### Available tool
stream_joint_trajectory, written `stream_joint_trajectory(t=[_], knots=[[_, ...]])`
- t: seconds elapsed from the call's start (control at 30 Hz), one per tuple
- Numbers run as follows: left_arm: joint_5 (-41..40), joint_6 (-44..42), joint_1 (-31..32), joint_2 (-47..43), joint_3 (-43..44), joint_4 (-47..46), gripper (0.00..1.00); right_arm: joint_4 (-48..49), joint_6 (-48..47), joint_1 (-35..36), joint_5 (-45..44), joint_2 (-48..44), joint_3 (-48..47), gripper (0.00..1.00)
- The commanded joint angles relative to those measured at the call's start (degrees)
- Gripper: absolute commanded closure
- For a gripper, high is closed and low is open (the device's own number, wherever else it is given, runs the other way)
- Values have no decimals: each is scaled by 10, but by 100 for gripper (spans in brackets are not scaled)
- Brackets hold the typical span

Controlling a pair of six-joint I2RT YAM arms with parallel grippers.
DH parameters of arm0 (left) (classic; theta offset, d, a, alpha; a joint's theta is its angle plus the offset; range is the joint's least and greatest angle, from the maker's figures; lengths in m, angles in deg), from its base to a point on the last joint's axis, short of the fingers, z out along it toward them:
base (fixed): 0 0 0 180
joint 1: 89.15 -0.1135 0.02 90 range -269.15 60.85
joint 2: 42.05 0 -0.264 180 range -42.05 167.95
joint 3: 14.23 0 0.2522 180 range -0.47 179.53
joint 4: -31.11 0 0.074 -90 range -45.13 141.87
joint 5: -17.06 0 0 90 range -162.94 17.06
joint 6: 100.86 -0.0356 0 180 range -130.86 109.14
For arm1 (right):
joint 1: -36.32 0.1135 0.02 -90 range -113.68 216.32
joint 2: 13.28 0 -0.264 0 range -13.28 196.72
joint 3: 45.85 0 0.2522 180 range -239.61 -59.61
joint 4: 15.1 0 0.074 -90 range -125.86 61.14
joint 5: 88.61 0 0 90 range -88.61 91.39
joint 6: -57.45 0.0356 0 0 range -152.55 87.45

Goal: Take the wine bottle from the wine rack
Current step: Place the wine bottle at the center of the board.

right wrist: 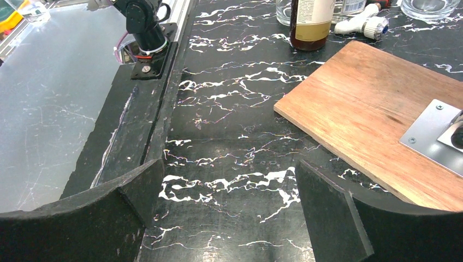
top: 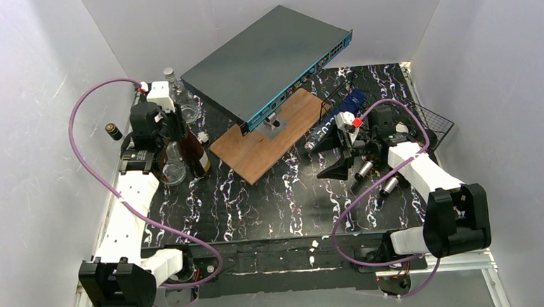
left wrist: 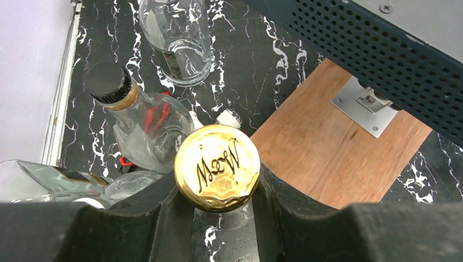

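Left jaws: clamped on the wine bottle (left wrist: 217,166) at its gold cap.
Right jaws: wide, empty.
Care: I move it upright, slowly; glass bottles (left wrist: 144,126) crowd just beside.

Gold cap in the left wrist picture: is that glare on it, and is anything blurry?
Left wrist view: yes, the gold cap catches bright highlights yet is sharp, while the black fingers gripping it look slightly soft. Right wrist view: the wooden board is crisp. Top external view: even light, faint shadows.
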Motion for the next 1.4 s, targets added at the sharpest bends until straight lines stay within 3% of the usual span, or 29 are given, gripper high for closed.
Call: stream_joint_trajectory(t=[0.0, 0.17, 0.5, 0.9, 1.17, 1.37], knots=[[-7, 0, -17, 2, 25, -30, 99, -6, -11, -4, 9, 6, -14, 0], [-10, 3, -18, 8, 26, -26, 92, -6, -11, -4, 9, 7, -13, 0], [2, 15, -18, 19, 31, -15, 59, -6, -10, -5, 9, 6, -13, 0], [15, 31, -19, 5, 43, 10, 35, -8, -12, -7, 9, 5, -14, 0], [39, 61, -18, -36, 66, 56, 2, -34, -40, -10, -7, 3, -17, 0], [109, 114, -19, -78, 71, 114, 2, -86, -91, -27, -23, -9, -30, 0]])
